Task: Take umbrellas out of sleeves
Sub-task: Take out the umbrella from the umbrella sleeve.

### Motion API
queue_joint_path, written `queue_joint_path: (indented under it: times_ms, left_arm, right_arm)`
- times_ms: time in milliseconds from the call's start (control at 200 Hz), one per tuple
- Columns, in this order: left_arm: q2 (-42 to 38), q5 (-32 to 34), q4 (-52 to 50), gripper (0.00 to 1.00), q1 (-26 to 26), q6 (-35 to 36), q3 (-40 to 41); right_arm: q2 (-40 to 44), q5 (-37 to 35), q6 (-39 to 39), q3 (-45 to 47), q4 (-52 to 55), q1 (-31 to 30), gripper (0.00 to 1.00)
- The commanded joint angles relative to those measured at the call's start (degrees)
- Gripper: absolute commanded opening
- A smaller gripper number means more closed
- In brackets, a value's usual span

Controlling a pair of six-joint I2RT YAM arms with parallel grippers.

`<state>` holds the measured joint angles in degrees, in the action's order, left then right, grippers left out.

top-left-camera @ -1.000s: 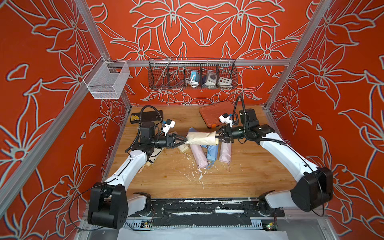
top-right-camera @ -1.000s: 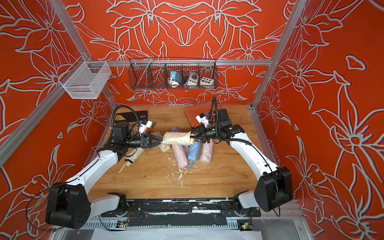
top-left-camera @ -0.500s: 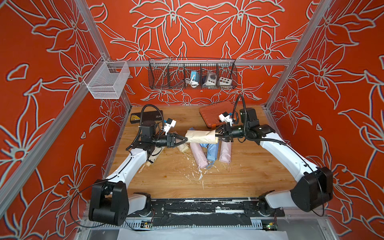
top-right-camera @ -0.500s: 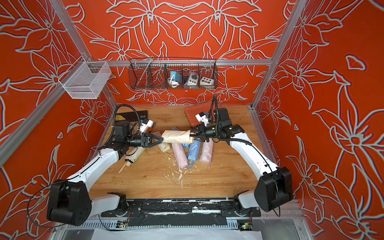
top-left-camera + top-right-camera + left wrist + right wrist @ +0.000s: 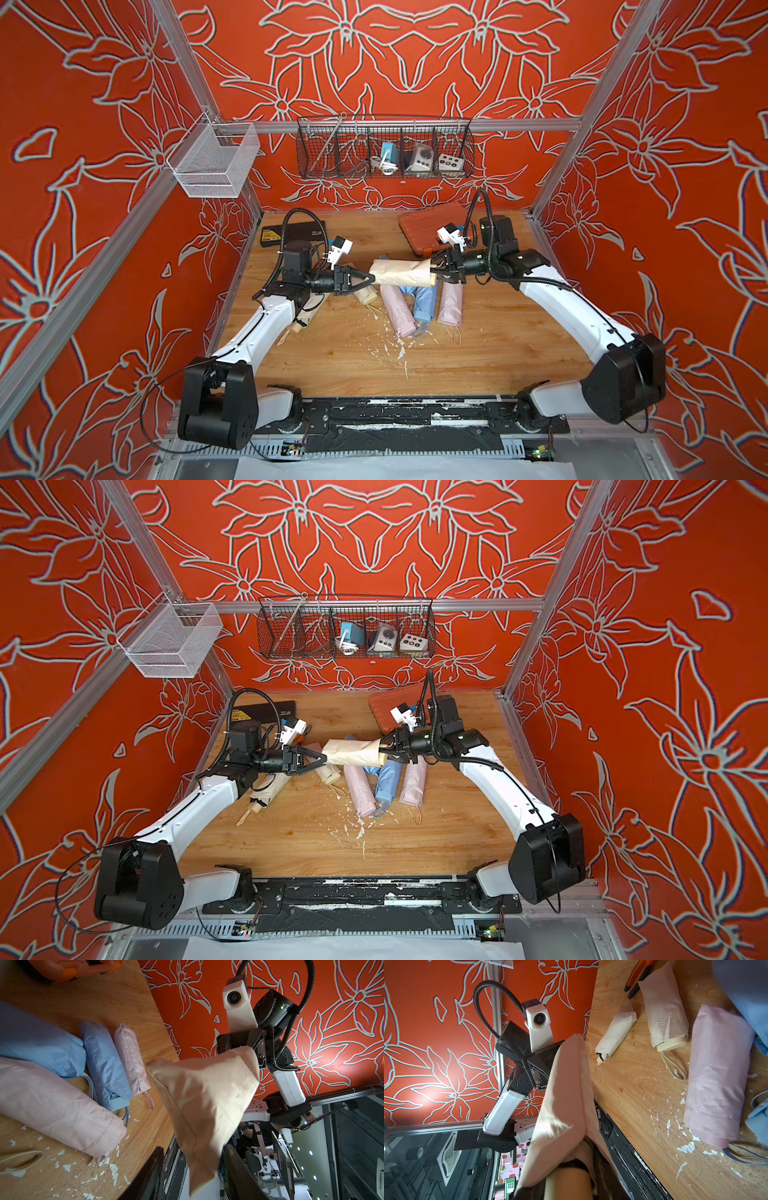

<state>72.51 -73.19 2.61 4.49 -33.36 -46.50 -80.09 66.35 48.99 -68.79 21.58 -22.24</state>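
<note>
A cream sleeve [image 5: 401, 272] [image 5: 353, 752] with its umbrella inside hangs level above the table between both arms. My right gripper [image 5: 434, 268] [image 5: 569, 1184] is shut on the umbrella's cream handle end, which pokes out of the sleeve's mouth. My left gripper [image 5: 368, 277] [image 5: 194, 1147] is open. The sleeve's closed tip [image 5: 199, 1167] lies between its fingers with a gap on each side. Below on the table lie a pink sleeved umbrella [image 5: 399, 307], a blue one [image 5: 424, 299] and another pink one [image 5: 451, 303]. A cream one [image 5: 365, 293] lies to their left.
A bare cream umbrella [image 5: 307, 316] lies under my left arm. An orange case [image 5: 432, 226] and a black box [image 5: 291, 230] sit at the back. Orange-handled pliers [image 5: 637, 972] lie near the cream rolls. White flakes [image 5: 395, 349] litter the wooden table [image 5: 498, 353].
My left gripper's jaws have narrowed around the sleeve's tip. The right gripper and the held umbrella have stayed in place.
</note>
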Motion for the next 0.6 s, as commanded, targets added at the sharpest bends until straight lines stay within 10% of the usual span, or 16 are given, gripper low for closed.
queue_joint_path:
  times_ms: [0,595]
  left_arm:
    - [0.9,-0.4,1.7,0.45,0.1,-0.4,-2.3]
    - [1.0,-1.1,0.6,0.24,0.0,0.8,-1.5]
  right_arm:
    - [2.0,3.0,0.6,0.1,-3.6,-0.4,0.00]
    - [1.3,2.0,0.5,-0.4,-3.3,-0.4,0.00]
